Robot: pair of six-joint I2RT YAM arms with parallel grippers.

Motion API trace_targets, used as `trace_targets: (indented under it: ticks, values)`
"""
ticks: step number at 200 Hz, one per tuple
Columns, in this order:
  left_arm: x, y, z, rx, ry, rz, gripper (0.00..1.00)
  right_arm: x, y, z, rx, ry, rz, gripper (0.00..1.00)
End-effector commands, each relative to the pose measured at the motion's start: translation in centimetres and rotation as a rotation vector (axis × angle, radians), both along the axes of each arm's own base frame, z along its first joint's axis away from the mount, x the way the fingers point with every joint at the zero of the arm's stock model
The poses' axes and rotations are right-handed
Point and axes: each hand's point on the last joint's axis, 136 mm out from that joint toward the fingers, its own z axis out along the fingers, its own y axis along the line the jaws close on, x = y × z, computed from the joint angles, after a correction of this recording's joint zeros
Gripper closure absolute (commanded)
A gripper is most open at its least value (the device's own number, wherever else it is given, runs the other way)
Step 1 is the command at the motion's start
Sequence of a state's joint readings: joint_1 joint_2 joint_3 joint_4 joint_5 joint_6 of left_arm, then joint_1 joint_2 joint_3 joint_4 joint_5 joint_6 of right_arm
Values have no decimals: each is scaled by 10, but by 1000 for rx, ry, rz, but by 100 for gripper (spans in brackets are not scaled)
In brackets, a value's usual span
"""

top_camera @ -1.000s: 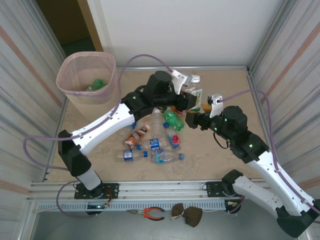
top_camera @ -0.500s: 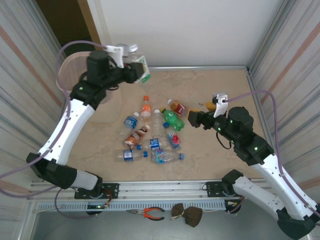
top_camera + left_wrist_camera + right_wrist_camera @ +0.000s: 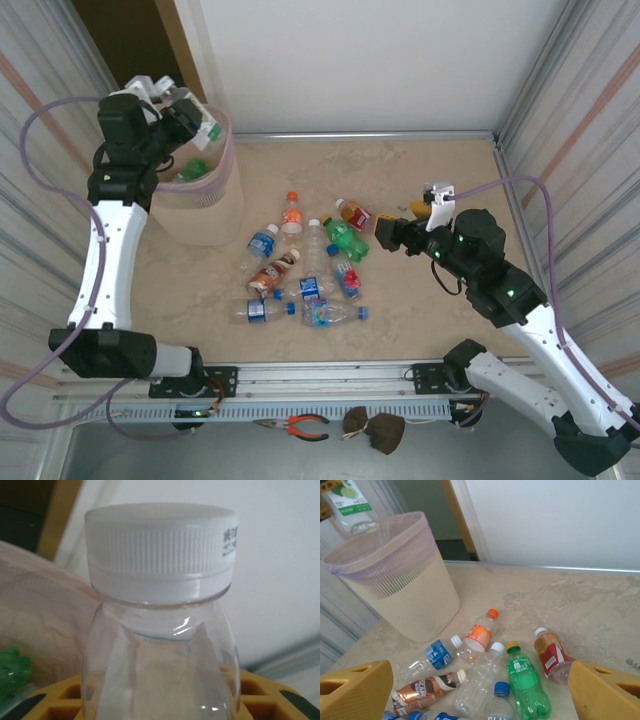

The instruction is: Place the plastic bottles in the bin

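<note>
My left gripper point(image 3: 188, 112) is raised over the back rim of the beige bin point(image 3: 203, 215), shut on a clear white-capped bottle point(image 3: 159, 605) with a green label point(image 3: 351, 502). Its yellow fingers point(image 3: 52, 700) flank the bottle's shoulder. A green bottle point(image 3: 193, 170) lies inside the pink-lined bin point(image 3: 405, 600). Several plastic bottles lie in a pile on the floor: orange-capped point(image 3: 292, 213), blue-labelled point(image 3: 262, 242), brown point(image 3: 273, 272), green point(image 3: 347, 240), red-labelled point(image 3: 355, 214). My right gripper point(image 3: 390, 233) hovers open just right of the pile, with nothing between its fingers point(image 3: 355, 690).
Metal-framed walls close in left and right, a white wall at the back. Pliers point(image 3: 300, 427) and a brown lump point(image 3: 378, 430) lie below the front rail. Bare floor spreads right of and behind the pile.
My left arm has swung from the pile up and left to the bin, carrying the clear bottle. The right arm has hardly moved.
</note>
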State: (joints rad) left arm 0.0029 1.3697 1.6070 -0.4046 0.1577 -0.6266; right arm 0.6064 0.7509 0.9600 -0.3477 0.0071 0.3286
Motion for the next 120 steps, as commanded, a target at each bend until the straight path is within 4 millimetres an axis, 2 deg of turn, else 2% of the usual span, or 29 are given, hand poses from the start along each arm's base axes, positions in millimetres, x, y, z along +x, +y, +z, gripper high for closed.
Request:
trace_targets:
  ticks: [1, 27, 62, 120]
  values:
    - [5, 39, -13, -115, 60, 179, 65, -1, -7, 15, 13, -26, -29, 11]
    - [18, 56, -35, -186, 130, 262, 67, 0, -7, 15, 13, -24, -31, 11]
    - [37, 68, -81, -277, 234, 374, 69, 1, -5, 13, 15, -16, -28, 11]
    - [70, 71, -147, -341, 372, 428, 69, -1, -9, 9, 12, -4, -42, 12]
